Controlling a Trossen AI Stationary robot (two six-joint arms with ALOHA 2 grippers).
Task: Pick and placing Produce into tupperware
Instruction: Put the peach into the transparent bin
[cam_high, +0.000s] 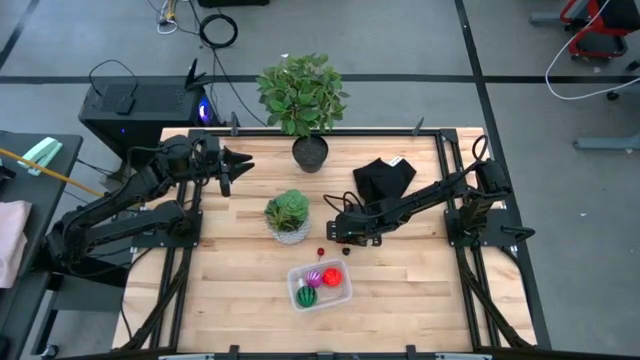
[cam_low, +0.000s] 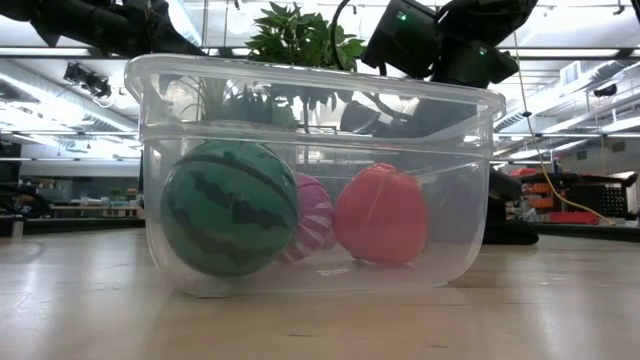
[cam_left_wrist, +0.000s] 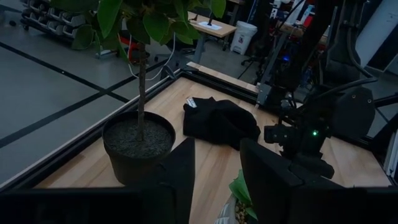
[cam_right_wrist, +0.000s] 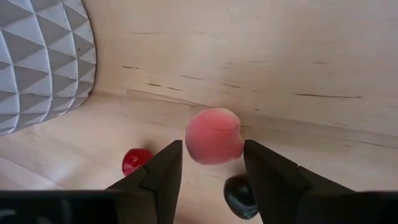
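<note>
The right gripper (cam_right_wrist: 210, 171) hangs low over the bench (cam_high: 400, 300), just beside the white pot (cam_right_wrist: 37, 62) of the small plant. Its jaws stand spread, one to each side of a small pink-red fruit (cam_right_wrist: 214, 135); whether they touch it yet I cannot tell. A tiny dark-red piece (cam_right_wrist: 137, 160) and a small dark one (cam_right_wrist: 239, 194) lie close by on the wood.

The tub (cam_high: 319, 286) sits near the bench's front edge, already holding the striped green ball (cam_low: 230, 207), a purple piece (cam_low: 312, 225) and a red piece (cam_low: 381, 214).

That pink fruit looks like a light, smooth, rounded toy, probably hard plastic or firm foam. I'd guess it would squirt sideways under an off-centre pinch, so the widest part of its body is the place to take it, squarely and gently. It doesn't look fragile.

The left gripper (cam_left_wrist: 214, 180) waits at the back left of the bench, facing the tall potted plant (cam_high: 303, 100), jaws apart and empty.
</note>
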